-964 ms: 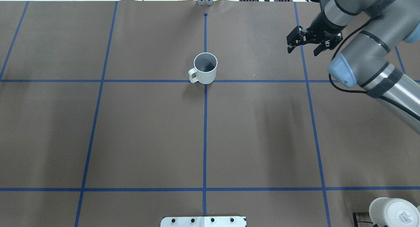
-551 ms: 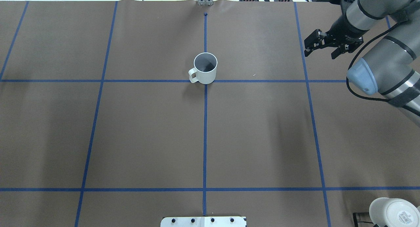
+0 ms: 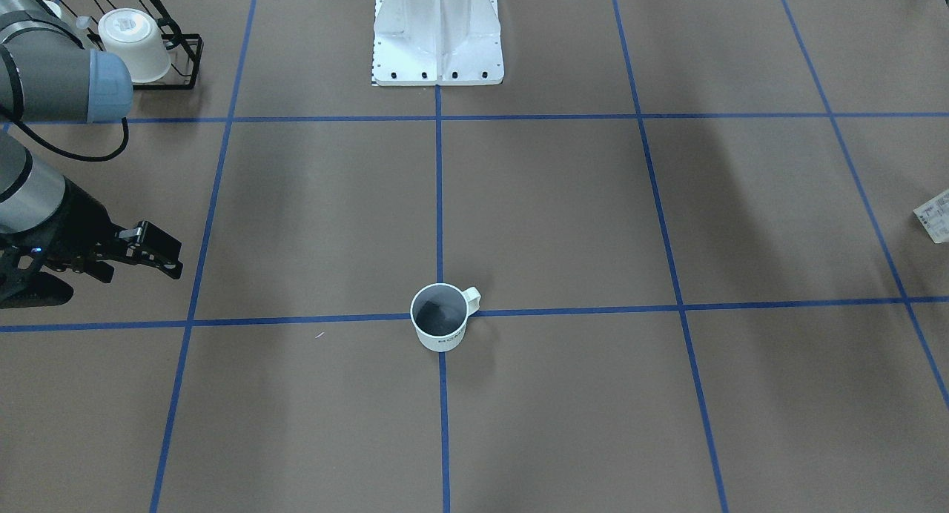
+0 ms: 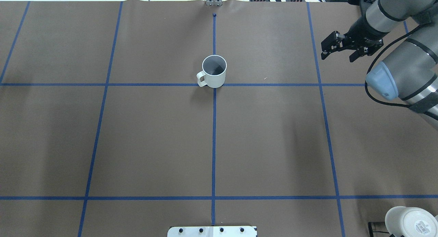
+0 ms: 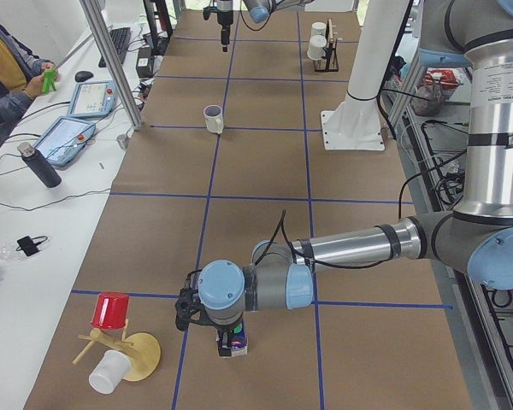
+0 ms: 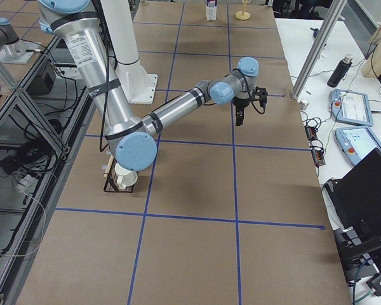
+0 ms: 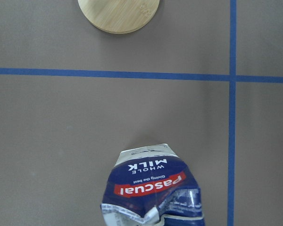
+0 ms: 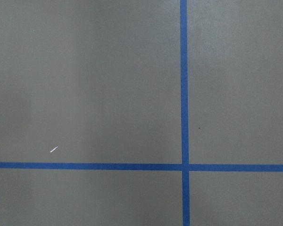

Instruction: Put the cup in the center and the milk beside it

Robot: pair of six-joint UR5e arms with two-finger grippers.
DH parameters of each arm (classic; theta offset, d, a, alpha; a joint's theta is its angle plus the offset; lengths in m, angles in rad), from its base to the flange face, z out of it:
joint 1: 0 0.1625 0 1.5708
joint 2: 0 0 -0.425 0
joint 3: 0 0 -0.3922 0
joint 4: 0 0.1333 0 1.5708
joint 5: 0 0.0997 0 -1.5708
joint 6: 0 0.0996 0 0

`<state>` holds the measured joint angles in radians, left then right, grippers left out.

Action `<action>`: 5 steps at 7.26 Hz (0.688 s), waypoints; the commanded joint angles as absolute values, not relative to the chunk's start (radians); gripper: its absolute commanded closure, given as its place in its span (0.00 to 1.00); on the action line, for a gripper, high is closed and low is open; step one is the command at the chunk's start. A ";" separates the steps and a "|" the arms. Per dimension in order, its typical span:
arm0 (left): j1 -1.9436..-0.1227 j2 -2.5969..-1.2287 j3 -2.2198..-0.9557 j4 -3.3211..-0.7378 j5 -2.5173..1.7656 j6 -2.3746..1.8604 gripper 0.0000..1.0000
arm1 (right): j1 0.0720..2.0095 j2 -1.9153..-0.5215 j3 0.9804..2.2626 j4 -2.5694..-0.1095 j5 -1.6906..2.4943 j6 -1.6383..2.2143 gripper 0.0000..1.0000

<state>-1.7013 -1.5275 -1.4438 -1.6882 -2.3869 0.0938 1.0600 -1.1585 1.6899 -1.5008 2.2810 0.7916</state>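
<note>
The cup [image 4: 214, 72], a white mug with a dark inside, stands upright at the crossing of the blue tape lines in mid-table, handle toward my left; it also shows in the front view [image 3: 439, 317] and the left view [image 5: 213, 119]. The milk [image 7: 153, 188], a dark-blue and white carton with a red band, stands at the table's far left end [image 5: 233, 342]. My left gripper [image 5: 222, 329] hovers right over it; the gripper is open. My right gripper [image 4: 337, 56] is open and empty, far to the cup's right [image 3: 141, 274].
A black wire rack [image 3: 178, 61] with white mugs [image 4: 409, 221] stands near my base [image 3: 437, 31] on my right. A wooden mug tree with a red cup [image 5: 111, 312] and a white cup [image 5: 111, 371] hanging on it stands beside the milk. Operators' desks run along the far edge.
My right gripper has moved further right, away from the cup, and stays open. The cup has not moved.
</note>
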 commanded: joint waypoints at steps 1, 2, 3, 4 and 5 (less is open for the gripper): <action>-1.701 -1.535 -1.424 -1.703 -2.385 0.071 0.02 | 1.063 -1.161 1.690 -1.500 2.281 0.790 0.00; -1.700 -1.537 -1.413 -1.721 -2.385 0.049 0.02 | 1.063 -1.161 1.689 -1.502 2.281 0.790 0.00; -1.700 -1.537 -1.399 -1.751 -2.385 0.013 0.02 | 1.063 -1.163 1.690 -1.502 2.281 0.790 0.00; -1.698 -1.543 -1.379 -1.772 -2.385 -0.006 0.02 | 1.063 -1.163 1.690 -1.500 2.281 0.790 0.00; -1.698 -1.545 -1.379 -1.782 -2.385 -0.026 0.02 | 1.063 -1.164 1.690 -1.502 2.281 0.790 0.00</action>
<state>-1.6987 -1.5415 -1.3876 -1.7636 -2.3854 -0.0001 1.0630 -1.1630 1.6901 -1.5011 2.2810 0.7900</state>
